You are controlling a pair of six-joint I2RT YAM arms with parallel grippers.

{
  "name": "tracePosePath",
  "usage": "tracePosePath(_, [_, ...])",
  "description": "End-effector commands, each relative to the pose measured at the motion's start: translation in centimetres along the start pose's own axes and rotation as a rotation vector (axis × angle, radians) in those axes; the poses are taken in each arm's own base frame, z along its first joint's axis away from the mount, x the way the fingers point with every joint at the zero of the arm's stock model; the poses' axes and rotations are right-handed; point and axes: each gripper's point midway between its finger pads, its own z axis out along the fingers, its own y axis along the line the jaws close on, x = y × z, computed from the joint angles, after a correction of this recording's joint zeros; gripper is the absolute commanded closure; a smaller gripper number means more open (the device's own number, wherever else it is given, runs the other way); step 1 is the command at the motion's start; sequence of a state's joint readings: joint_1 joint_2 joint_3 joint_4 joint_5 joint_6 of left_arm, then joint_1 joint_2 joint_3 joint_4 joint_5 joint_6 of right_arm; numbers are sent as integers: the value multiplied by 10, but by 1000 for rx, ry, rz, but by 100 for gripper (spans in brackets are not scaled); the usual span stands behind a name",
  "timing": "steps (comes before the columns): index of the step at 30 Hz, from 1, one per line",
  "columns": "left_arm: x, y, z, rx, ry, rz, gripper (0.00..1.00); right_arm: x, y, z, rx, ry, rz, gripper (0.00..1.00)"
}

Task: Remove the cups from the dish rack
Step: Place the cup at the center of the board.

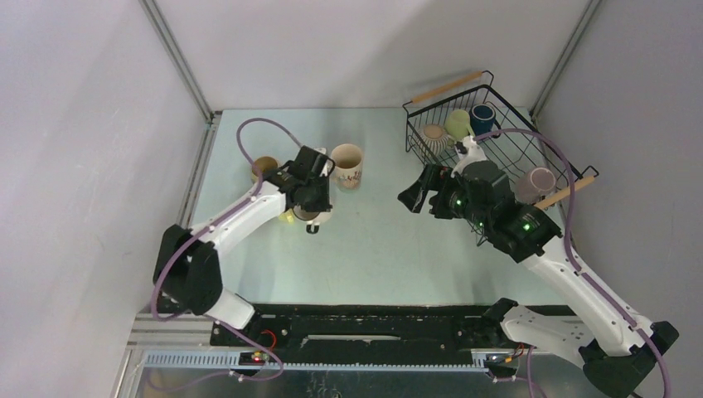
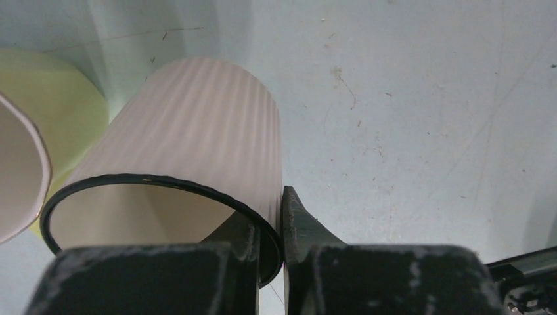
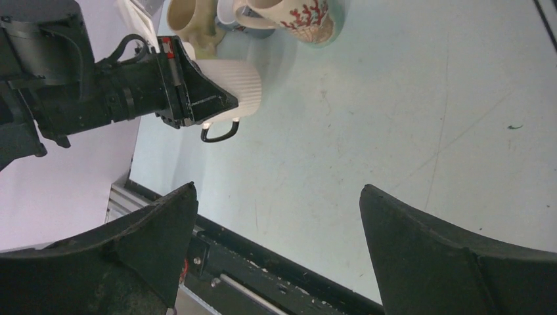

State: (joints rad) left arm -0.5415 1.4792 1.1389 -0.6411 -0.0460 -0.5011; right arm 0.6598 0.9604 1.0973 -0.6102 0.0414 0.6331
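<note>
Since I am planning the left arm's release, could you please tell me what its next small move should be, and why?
Probably a slight lowering before release. The left gripper is shut on the wall of the ribbed cream cup with a black rim, one finger inside, close above the pale green table beside a yellow-green cup; contact with the table is unclear.

A: Where does the dish rack [image 1: 448, 86] stand?
B: In the far right corner of the table [image 1: 390, 249]. Three cups [image 1: 458, 124] sit in its far end and a fourth cup [image 1: 539, 181] in its near end.
A: And left of centre?
B: A rear cup [image 1: 346, 166], with a rear-left cup [image 1: 264, 168] apart from it. Before them is the gripped cup [image 2: 197, 131], its wall between the fingers of the left gripper [image 2: 270, 216], and a neighbour cup [image 2: 72, 111] just left of it
</note>
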Motion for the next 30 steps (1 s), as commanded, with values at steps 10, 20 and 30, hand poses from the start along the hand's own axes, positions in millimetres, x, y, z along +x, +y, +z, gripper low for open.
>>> tracePosePath(10, [-53, -14, 19, -60, -71, 86, 100, -15, -7, 2, -18, -21, -3, 0])
tracePosePath(20, [-52, -11, 43, -101, -18, 102, 100, -12, -8, 3, -16, -7, -6, 0])
tracePosePath(30, [-46, -5, 58, -133, 12, 103, 96, -9, -12, 2, 5, 3, -2, 0])
